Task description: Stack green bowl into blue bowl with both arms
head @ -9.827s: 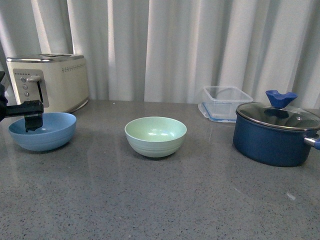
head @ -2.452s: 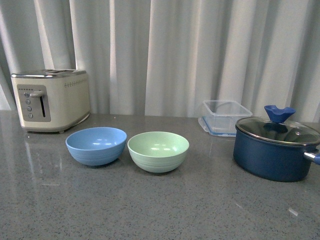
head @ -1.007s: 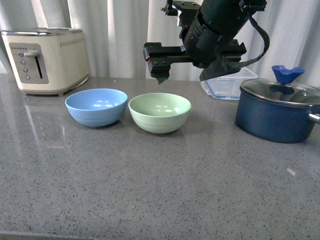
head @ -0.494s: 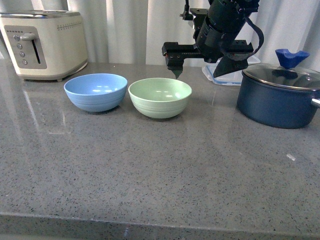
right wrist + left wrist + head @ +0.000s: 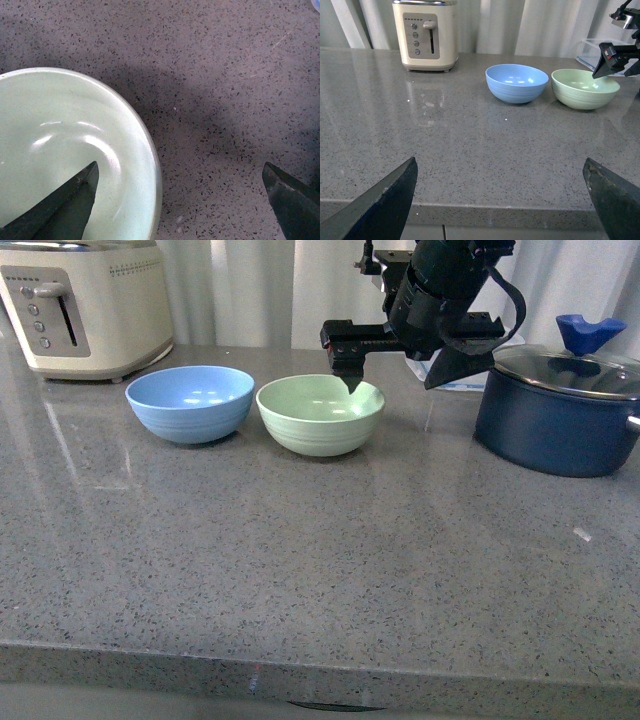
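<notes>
The right arm (image 5: 440,300) has dropped since half a second ago. Its right gripper (image 5: 395,380) straddles the green bowl (image 5: 320,425) at the rim, jaws spread, one finger inside, evidently to pinch the wall for lifting. Two bowls stand on the counter (image 5: 300,560), the green one just beside the blue bowl (image 5: 190,405) and unstacked; the left gripper (image 5: 500,200) hangs spread and empty, well apart.

Speckled countertop (image 5: 300,560) under toaster (image 5: 85,305), blue bowl (image 5: 190,403), green bowl (image 5: 315,422), pot (image 5: 555,430)

A grey speckled stone countertop (image 5: 300,570) stretches out before me, its near edge in view. Pale pleated curtains (image 5: 240,290) hang along its far side. Soft light glints off the polished surface on the left.
</notes>
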You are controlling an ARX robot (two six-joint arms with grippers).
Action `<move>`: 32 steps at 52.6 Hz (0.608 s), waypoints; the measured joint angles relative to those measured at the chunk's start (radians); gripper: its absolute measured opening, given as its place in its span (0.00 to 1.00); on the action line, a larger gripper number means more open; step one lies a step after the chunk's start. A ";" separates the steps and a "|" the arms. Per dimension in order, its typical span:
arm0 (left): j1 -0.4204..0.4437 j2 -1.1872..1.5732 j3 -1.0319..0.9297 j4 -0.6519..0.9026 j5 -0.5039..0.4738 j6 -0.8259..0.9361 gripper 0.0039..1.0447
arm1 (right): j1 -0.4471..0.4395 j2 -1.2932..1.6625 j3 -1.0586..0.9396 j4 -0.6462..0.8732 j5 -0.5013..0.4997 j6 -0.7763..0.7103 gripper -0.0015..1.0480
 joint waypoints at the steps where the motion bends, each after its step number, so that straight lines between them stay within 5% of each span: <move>1: 0.000 0.000 0.000 0.000 0.000 0.000 0.94 | 0.000 0.002 0.000 0.002 -0.002 0.000 0.90; 32: 0.000 0.000 0.000 0.000 0.000 0.000 0.94 | 0.028 0.007 -0.145 0.070 -0.023 0.006 0.90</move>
